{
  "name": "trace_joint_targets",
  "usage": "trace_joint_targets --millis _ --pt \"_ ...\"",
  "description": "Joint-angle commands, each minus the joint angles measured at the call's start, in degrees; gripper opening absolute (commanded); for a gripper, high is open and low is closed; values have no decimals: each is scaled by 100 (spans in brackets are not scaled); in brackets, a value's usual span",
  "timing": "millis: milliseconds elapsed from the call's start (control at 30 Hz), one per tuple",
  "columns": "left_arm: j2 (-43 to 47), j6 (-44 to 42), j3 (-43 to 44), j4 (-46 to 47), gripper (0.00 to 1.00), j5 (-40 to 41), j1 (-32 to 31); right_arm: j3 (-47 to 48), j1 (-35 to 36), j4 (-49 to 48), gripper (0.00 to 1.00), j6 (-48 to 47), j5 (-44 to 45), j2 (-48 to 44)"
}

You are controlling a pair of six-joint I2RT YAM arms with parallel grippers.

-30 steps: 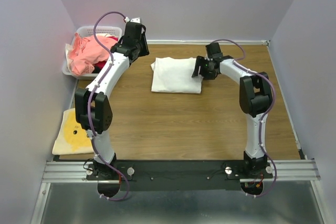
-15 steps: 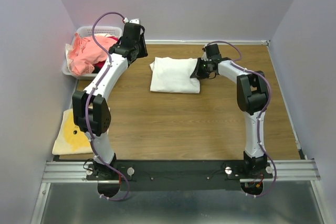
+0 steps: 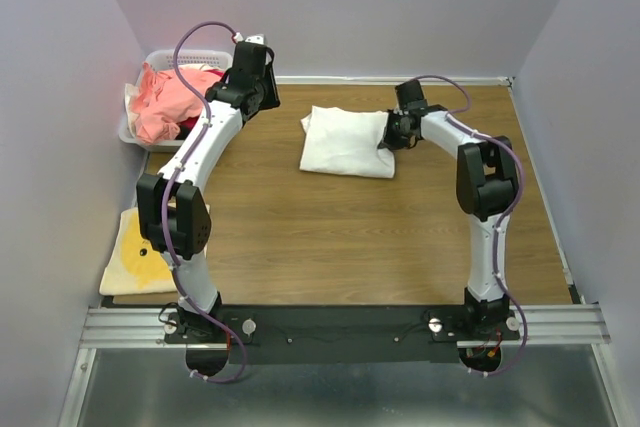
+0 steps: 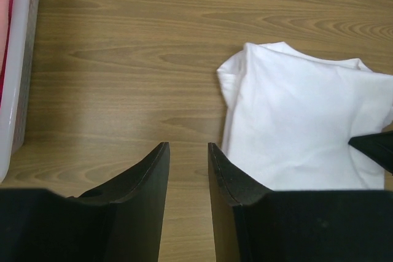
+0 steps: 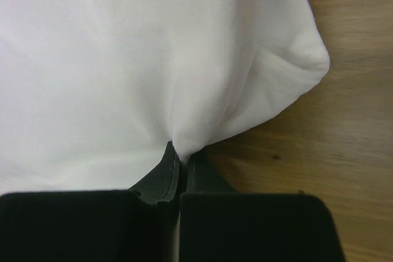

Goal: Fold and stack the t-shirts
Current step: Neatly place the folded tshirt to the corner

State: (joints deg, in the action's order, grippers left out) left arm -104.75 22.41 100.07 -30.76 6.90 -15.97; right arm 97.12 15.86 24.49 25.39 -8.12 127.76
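Right now the right gripper (image 5: 181, 154) is clamped on the white tee (image 3: 345, 142) – its jaws are pressed together over a pinch of fabric at the tee's right edge, and creases run from that pinch up into the cloth. The tee lies folded into a rough rectangle on the table (image 3: 330, 227), in the far middle, between the two arms. Its right-hand corner bulges in a rounded fold just beside the pinch.

The left gripper (image 4: 187, 146) hangs over bare wood to the left of the tee, jaws apart with nothing between them, touching neither cloth nor table as far as the wrist view shows.

At the far left corner stands a basket (image 3: 165, 53). A salmon tee (image 3: 165, 97) is heaped in it and spills over the rim – a red tee (image 3: 190, 125) shows beneath it at the right side. A yellow cloth (image 3: 140, 252) lies flat at the near left edge, beside the left arm's base.
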Motion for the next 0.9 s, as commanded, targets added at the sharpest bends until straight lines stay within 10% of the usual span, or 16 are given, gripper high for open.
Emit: trace_joint_targets --millis 0,567,867 --pt "77 -141 276 -149 40 -109 41 -176 -399 1180 1 -332 1611 -322" --pt "-493 44 557 194 40 -593 41 1545 -2411 1954 1 -825 2675 599" --pt "-784 9 558 571 40 -856 41 4269 -2667 1972 1 -1228 2920 2487"
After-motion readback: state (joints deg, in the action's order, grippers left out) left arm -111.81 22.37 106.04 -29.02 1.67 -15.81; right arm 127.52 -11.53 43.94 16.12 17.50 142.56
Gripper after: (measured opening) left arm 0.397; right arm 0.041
